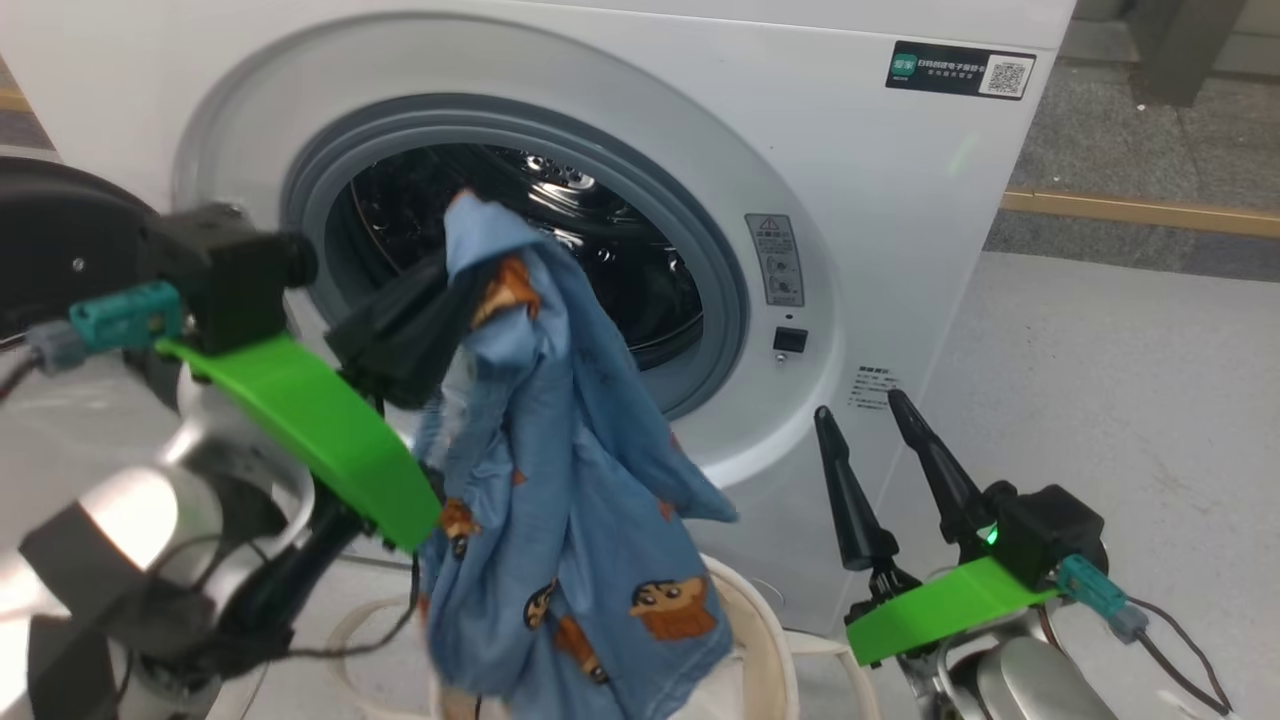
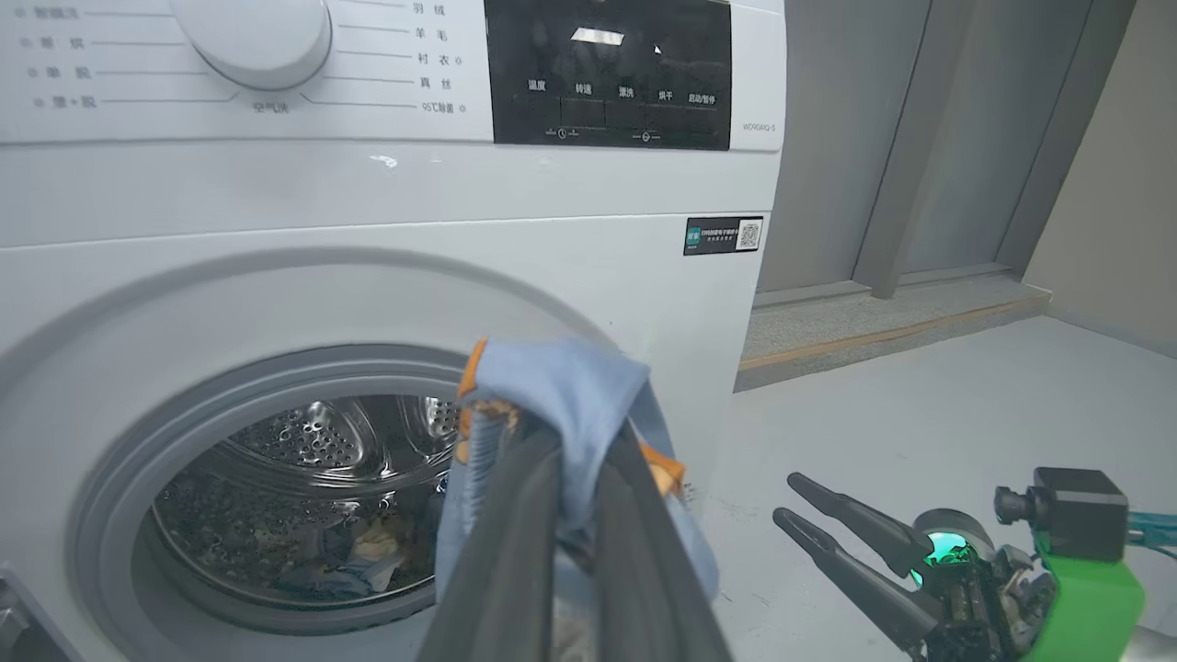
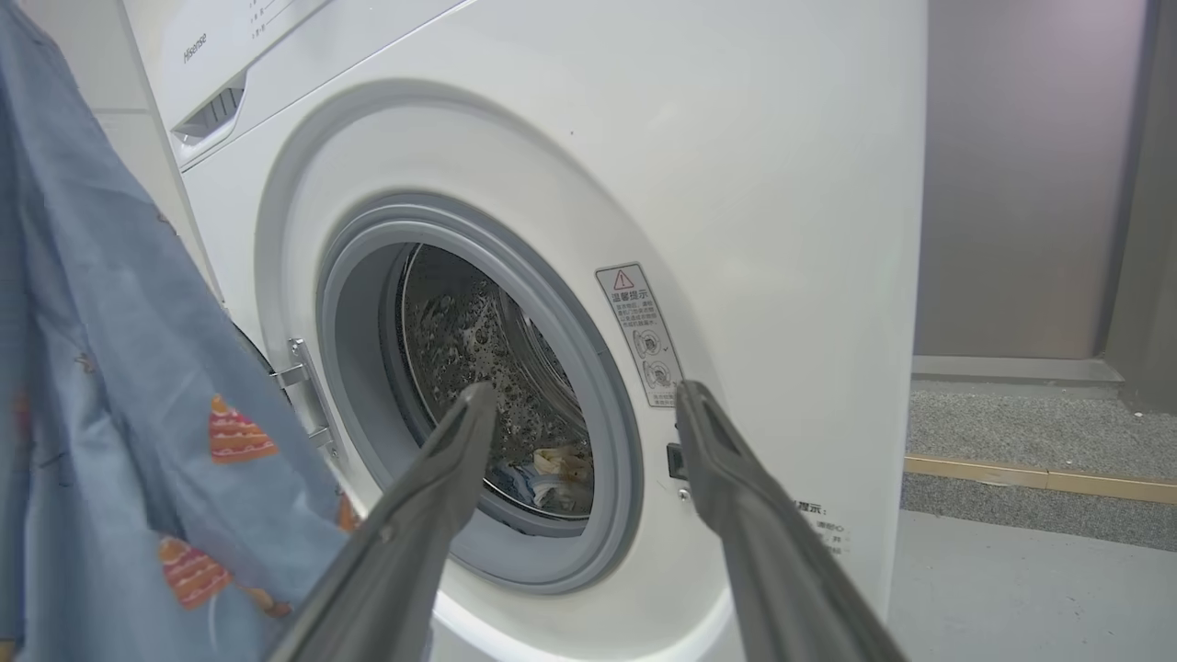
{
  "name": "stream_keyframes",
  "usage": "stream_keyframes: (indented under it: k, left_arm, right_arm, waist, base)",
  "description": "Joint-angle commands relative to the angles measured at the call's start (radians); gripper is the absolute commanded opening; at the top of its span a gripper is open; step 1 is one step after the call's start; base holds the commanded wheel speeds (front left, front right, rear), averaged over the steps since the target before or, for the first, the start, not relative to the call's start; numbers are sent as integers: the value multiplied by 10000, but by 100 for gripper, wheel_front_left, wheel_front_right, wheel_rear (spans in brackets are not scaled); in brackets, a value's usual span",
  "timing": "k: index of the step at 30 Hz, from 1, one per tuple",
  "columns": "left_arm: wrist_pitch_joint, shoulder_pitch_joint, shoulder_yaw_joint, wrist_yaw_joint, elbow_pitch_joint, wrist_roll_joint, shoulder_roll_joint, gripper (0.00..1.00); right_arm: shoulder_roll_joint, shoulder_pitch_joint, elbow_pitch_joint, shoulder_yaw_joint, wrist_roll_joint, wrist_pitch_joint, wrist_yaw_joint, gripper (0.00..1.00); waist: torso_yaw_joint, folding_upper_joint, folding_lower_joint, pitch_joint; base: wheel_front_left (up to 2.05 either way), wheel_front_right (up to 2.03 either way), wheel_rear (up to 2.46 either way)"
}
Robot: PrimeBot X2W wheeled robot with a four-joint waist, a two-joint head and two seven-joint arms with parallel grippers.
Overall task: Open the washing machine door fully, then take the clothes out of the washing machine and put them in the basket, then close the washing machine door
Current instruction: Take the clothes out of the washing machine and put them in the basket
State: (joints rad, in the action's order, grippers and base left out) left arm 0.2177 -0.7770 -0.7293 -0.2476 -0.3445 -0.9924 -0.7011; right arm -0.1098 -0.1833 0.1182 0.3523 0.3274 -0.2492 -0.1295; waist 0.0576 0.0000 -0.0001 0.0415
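Garment [image 1: 570, 480] transfer, machine [image 1: 880, 200] to basket [image 1: 765, 640].
Door [image 1: 50, 230] swung aside at far left, opening free; left gripper [image 1: 445, 285] clamped on blue printed garment, centre frame, hanging it above basket at bottom for the drop; more clothes [image 2: 359, 552] lie in drum [image 2: 303, 432]; right gripper [image 1: 862, 407], lower right, fingers apart, empty, likely next in.
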Motion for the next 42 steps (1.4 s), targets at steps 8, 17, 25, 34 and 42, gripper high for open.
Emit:
stream_keyframes:
  k: [8, 17, 25, 34, 42]
  left_arm:
    - [-350, 1074, 83, -30, 189, -143, -494, 0]
    - [-1925, 2535, -607, 703, 2646, -216, 582, 0]
    - [-4213, 2956, -1158, 1692, 7016, 535, 2152, 0]
    - [-4785, 2436, -553, 2588, 11447, 1037, 4041, 100]
    - [-4793, 2584, 1058, 3276, 12465, 1981, 4794, 100]
  right_arm:
    - [-149, -187, -435, 195, 69, -98, -12, 100]
    - [-253, -254, -712, -191, -155, 102, -12, 100]
    - [-230, -496, -964, 63, -327, 414, -12, 100]
    - [-272, -793, -1130, 0, -610, 545, -12, 100]
    - [-150, -731, -1032, -132, -605, 521, -12, 100]
  waist:
    - [-274, 0, 1, -153]
    - [-906, 0, 1, -494]
    - [-1487, 0, 1, -1324]
    - [-1956, 0, 1, -2156]
    - [-1919, 0, 1, -2245]
  base:
    - [0, 0, 0]
    - [0, 0, 0]
    - [0, 0, 0]
    - [0, 0, 0]
    - [0, 0, 0]
